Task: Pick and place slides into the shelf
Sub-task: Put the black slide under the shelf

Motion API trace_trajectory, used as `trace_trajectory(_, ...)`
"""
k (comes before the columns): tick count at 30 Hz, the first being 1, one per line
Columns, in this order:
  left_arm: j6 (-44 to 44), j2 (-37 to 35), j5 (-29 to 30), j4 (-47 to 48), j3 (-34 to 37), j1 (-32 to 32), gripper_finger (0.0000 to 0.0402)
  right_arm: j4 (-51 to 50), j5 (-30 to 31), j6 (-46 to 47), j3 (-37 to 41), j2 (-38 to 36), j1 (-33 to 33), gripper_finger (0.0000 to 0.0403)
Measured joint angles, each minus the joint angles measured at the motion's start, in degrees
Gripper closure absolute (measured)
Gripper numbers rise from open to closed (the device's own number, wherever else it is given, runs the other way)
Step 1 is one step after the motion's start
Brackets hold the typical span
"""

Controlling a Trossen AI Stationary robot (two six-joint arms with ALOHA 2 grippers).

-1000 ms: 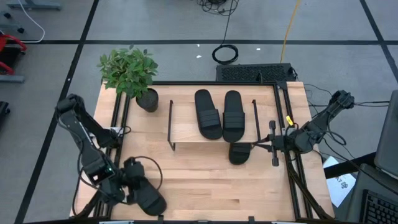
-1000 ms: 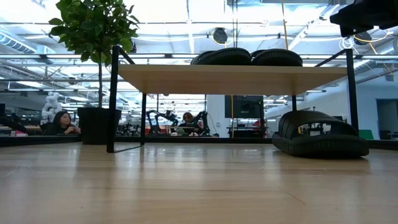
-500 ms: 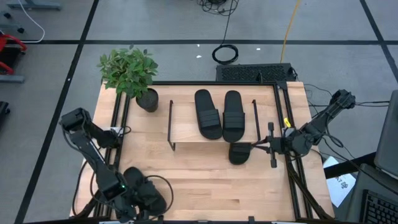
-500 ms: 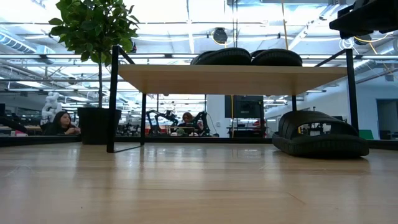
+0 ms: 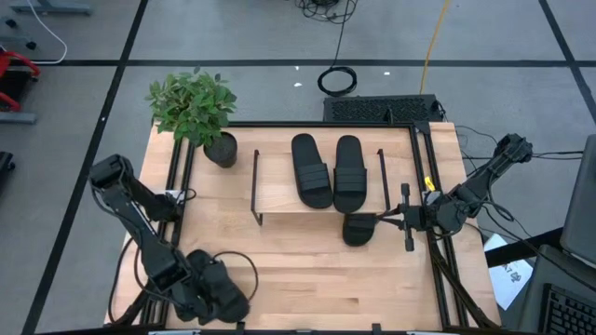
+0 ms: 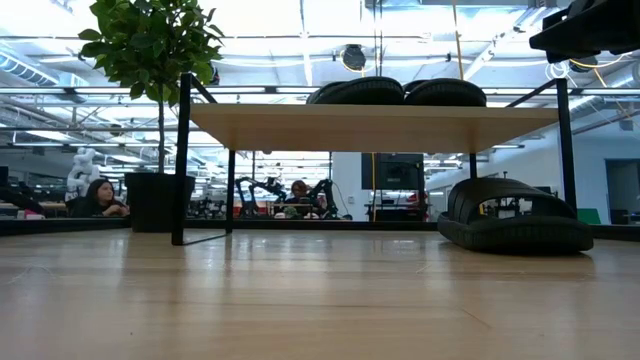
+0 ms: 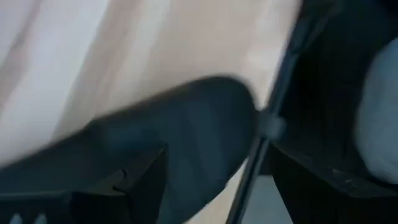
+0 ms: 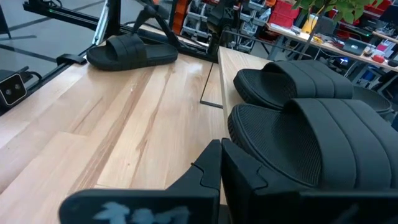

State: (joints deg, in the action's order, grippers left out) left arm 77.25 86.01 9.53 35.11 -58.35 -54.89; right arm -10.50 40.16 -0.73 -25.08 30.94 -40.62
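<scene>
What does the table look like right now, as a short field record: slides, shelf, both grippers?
on shelf top: two slides side by side on the shelf
under shelf: one slide, front end sticking out
loose slide: fourth slide at the table's near left corner
left gripper: at the loose slide
right gripper: shut, beside the shelf's right end
other: potted plant

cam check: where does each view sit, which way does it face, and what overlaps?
High: overhead, straight down; both arms, shelf, plant, left gripper by a slide.
Low: table height, looking level under the shelf into the room; only a dark bit of arm at top right.
Left wrist: close over a slide at the table edge; own fingers low.
Right wrist: across the shelf top; own shut right gripper.
Shared: the shelf-top pair shows in high, low, right wrist.
</scene>
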Motion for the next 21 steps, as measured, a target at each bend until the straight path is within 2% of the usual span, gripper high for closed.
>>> trace_trajectory(5, 5.91, -2.42, -1.48, 5.1, 0.0, -0.53, 0.013, 0.0, 0.0, 0.0, 0.0, -0.01, 0.0, 0.0403)
trace_trajectory(12, 9.76, -2.55, 0.65, 6.29, 0.0, -0.53, 0.013, 1.52, 0.03, -0.18, 2.31, -0.02, 0.02, 0.0403)
trace_trajectory(17, 14.08, -2.42, 1.72, 13.47, 0.0, -0.75, 0.013, 11.41, 0.15, -5.89, 7.7, -0.03, 0.02, 0.0403)
trace_trajectory(21, 16.22, -2.42, 1.53, 14.02, 0.0, -1.1, 0.0131, 20.44, 0.08, -10.41, 10.21, -0.08, 0.01, 0.0403)
